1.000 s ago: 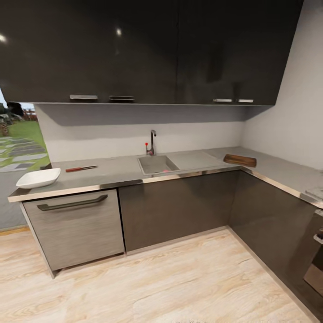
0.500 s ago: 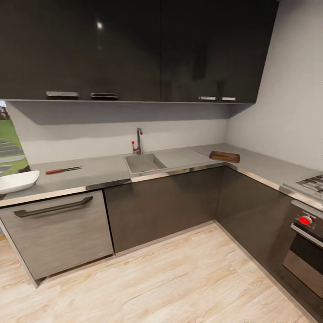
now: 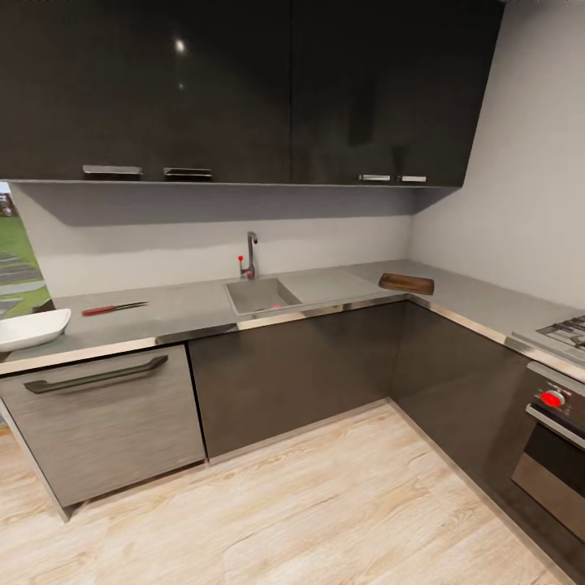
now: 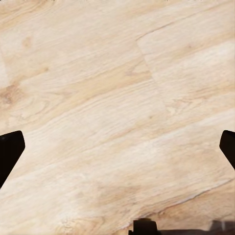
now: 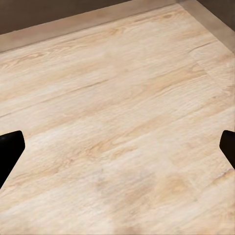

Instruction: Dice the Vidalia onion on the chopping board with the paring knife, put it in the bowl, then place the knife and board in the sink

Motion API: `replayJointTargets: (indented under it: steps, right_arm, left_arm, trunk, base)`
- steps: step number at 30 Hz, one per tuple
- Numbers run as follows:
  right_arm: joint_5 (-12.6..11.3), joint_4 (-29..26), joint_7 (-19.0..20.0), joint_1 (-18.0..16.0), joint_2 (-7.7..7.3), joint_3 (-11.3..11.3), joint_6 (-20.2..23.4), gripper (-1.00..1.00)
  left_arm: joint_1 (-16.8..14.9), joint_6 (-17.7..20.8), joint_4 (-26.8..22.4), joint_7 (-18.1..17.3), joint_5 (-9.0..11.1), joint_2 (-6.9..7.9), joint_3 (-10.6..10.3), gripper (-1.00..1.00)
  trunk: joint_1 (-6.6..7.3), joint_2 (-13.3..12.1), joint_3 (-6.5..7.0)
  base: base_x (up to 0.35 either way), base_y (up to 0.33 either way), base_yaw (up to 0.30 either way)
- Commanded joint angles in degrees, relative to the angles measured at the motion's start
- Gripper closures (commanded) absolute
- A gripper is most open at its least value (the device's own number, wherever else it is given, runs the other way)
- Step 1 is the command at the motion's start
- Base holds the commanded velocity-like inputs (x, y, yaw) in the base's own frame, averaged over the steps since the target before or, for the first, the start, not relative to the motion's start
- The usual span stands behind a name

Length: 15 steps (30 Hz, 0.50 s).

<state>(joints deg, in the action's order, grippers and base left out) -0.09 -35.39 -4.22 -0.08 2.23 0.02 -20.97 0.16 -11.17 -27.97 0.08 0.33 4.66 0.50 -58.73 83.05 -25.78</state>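
Observation:
Across the room, the steel sink is set in the grey countertop, and a pinkish speck of the Vidalia onion shows at its near wall. The paring knife with its red handle lies to the left of the sink. At the far left edge sits the white bowl. The dark chopping board rests in the counter's corner, to the right of the drainboard. Both wrist views look down on pale floor: my left gripper and right gripper are open, holding nothing.
Dark upper cabinets hang over the counter. A chrome faucet with a red knob stands behind the sink. A stove with a red knob fills the right run. Pale wooden floor lies between me and the cabinets.
The whole view shifted leftward a second ago, bringing the stove into sight and pushing the bowl to the edge; the camera turned. In the last half second nothing moved.

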Motion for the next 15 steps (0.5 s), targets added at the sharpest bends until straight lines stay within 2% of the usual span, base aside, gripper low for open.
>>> replayJointTargets:
  steps: [1, 10, 13, 15]
  right_arm:
    - [0.1, 1.1, -0.2, 0.0, -0.01, 0.1, -0.1, -1.0]
    - [0.3, 5.4, -0.2, 0.0, -0.22, 0.1, 0.0, -1.0]
    - [0.3, 9.5, -0.1, 0.0, -0.24, 0.1, 0.0, -1.0]
    - [0.3, 15.2, -0.1, 0.0, -0.17, 0.1, -0.1, -1.0]
  left_arm:
    - [0.0, -0.1, -0.2, 0.0, 0.0, 0.03, 0.1, -1.0]
    - [0.0, -0.1, -0.4, -0.1, 0.0, 0.11, 0.1, -1.0]
    - [0.0, -0.1, -0.4, -0.1, 0.0, 0.09, 0.1, -1.0]
    - [0.0, -0.1, -0.4, -0.1, 0.0, 0.12, 0.1, -1.0]
  trunk:
    - [0.0, 0.0, -0.04]
    - [1.98, -3.6, 1.57]
    - [2.63, -4.8, 2.11]
    - [3.07, -5.6, 2.47]
  base:
    - [0.0, 0.0, 0.0]
    - [0.0, 0.0, 0.0]
    - [0.0, 0.0, 0.0]
    - [0.0, 0.0, 0.0]
